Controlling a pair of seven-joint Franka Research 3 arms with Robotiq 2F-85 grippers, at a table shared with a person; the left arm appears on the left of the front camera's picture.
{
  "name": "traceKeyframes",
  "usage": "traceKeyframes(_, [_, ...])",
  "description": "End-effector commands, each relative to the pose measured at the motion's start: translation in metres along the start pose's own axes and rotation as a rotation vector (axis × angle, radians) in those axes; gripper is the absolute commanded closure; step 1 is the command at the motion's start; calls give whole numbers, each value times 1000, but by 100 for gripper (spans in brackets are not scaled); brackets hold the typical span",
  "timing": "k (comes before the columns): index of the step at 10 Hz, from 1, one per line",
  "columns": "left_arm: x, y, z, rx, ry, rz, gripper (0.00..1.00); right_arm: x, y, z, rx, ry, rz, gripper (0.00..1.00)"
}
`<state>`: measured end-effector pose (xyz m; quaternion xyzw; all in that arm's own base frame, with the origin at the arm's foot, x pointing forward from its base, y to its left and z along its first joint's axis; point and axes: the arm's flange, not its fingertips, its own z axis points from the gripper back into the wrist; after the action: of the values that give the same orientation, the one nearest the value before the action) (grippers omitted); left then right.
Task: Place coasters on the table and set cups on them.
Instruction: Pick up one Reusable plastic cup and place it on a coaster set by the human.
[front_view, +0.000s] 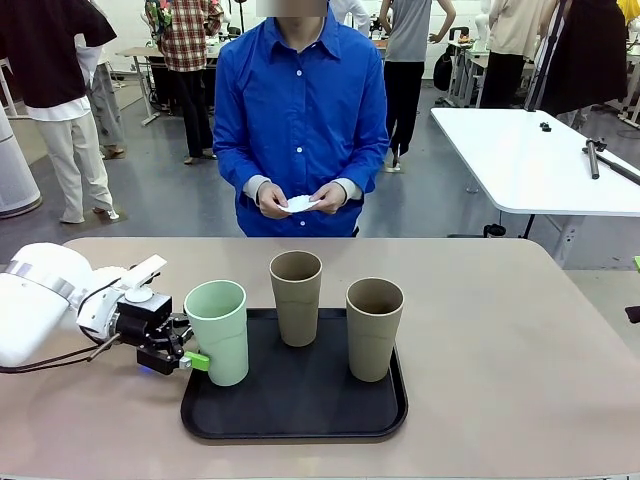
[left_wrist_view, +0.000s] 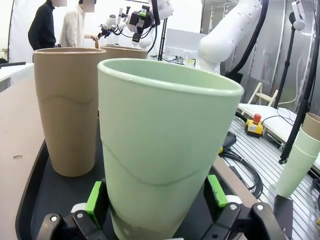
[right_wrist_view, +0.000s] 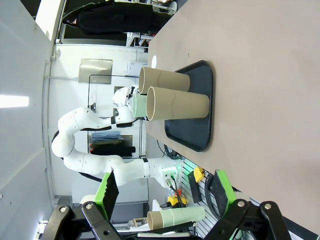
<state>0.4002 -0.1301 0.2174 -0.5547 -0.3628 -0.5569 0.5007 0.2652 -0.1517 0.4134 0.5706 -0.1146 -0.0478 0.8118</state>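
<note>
The left gripper (front_view: 188, 350), at the lower left of the front view, stands wide open around the green cup (front_view: 218, 330) on the black tray (front_view: 300, 415). It straddles the cup without clamping it. The right gripper (right_wrist_view: 167, 189) is open and empty. Two brown cups (front_view: 296, 297) stand on the tray. At upper centre the person's hands (front_view: 272, 199) hold the white coasters (front_view: 300, 204).

No legible text, no readable labels, brand names, numbers or signs on any surface in the three views
</note>
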Motion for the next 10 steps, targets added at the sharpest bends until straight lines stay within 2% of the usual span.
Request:
traceKeyframes(1, [-2, 2, -9, -17, 14, -25, 0, 0, 1, 0, 9, -3, 7, 0])
traceKeyframes(8, [-2, 6, -38, -49, -14, -86, 0, 0, 1, 0, 9, -3, 7, 0])
traceKeyframes(9, [-3, 6, -38, -49, -22, -89, 4, 0, 1, 0, 9, -3, 7, 0])
traceKeyframes(10, [-3, 6, -38, -47, -33, -93, 60, 0, 1, 0, 9, -3, 7, 0])
